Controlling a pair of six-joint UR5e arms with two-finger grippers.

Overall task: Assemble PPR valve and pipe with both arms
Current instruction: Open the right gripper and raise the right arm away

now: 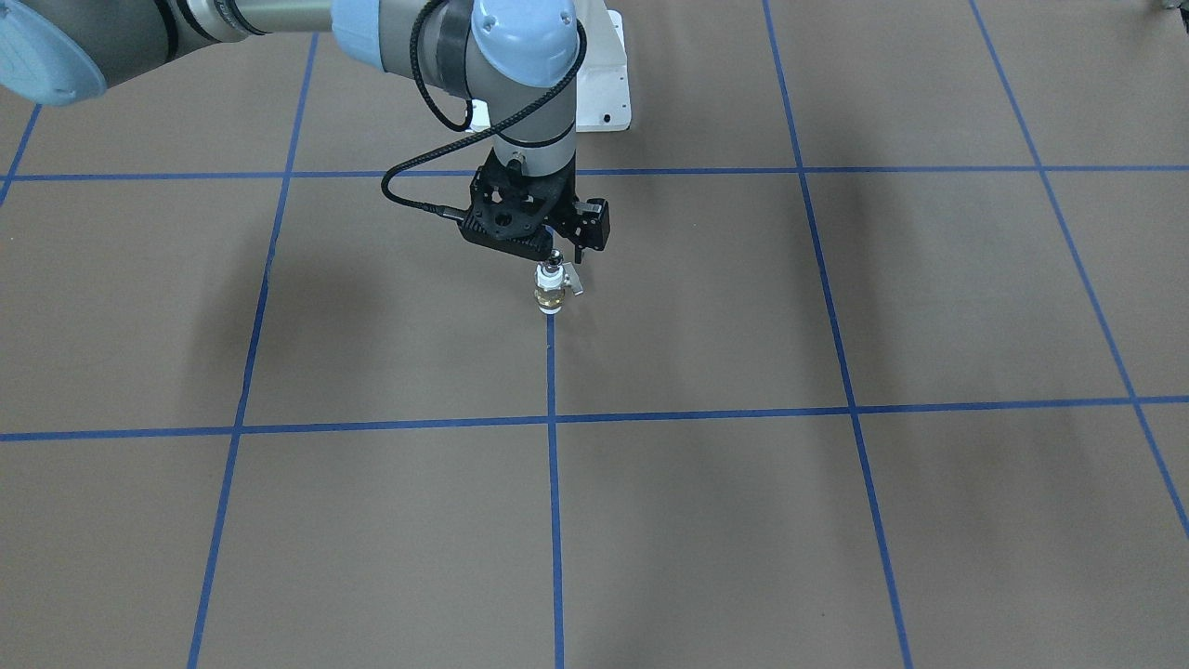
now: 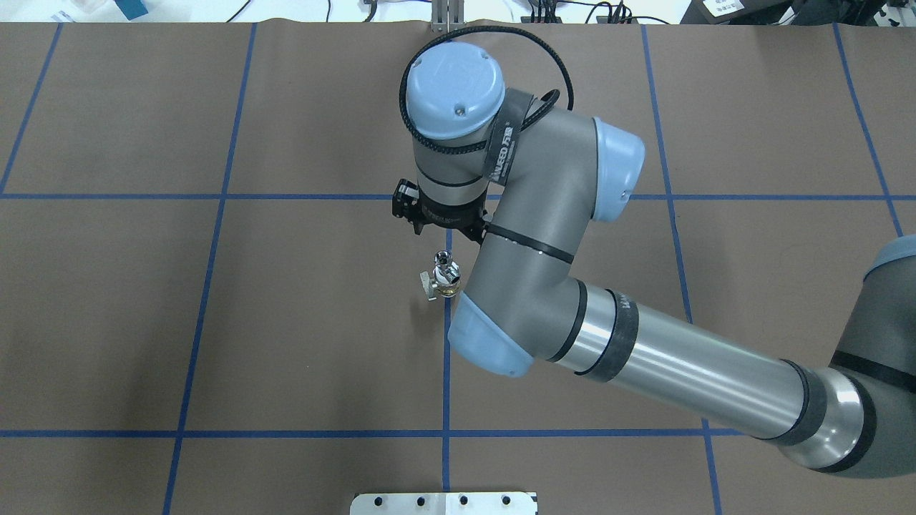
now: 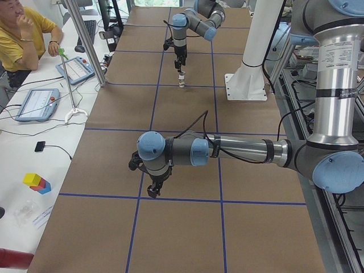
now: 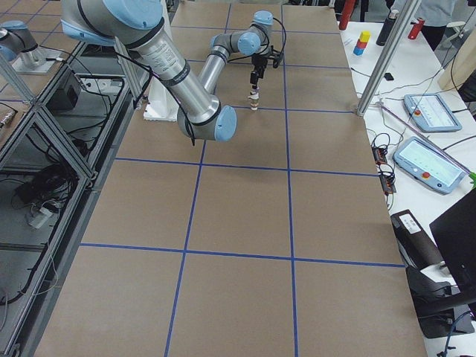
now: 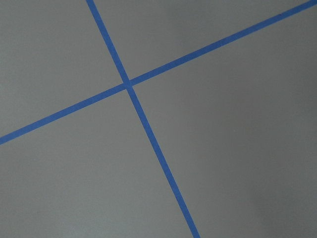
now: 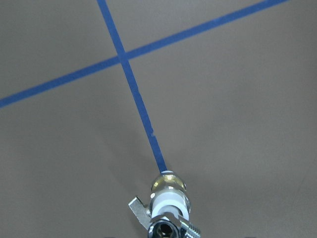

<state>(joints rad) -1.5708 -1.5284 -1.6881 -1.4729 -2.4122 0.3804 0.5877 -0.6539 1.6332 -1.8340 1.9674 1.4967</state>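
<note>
The PPR valve point(image 1: 552, 295) stands upright on a blue tape line, with its white ends, brass band and side lever showing. The chrome pipe point(image 1: 555, 261) sits in its top end. Both also show in the overhead view, the valve point(image 2: 446, 283) and the pipe point(image 2: 444, 262), and in the right wrist view, the valve point(image 6: 169, 196) and the pipe point(image 6: 167, 229). My right gripper point(image 1: 560, 251) hangs straight over the pipe, and its jaws look open just above and beside the pipe's top. My left gripper point(image 3: 153, 191) is far off over bare table; I cannot tell if it is open or shut.
The brown table point(image 2: 286, 322) carries a grid of blue tape lines. The white pedestal base point(image 1: 604, 88) stands behind the valve. My right arm's forearm point(image 2: 665, 365) stretches across the table's right half. An operator point(image 3: 23, 34) and tablets sit beside the table.
</note>
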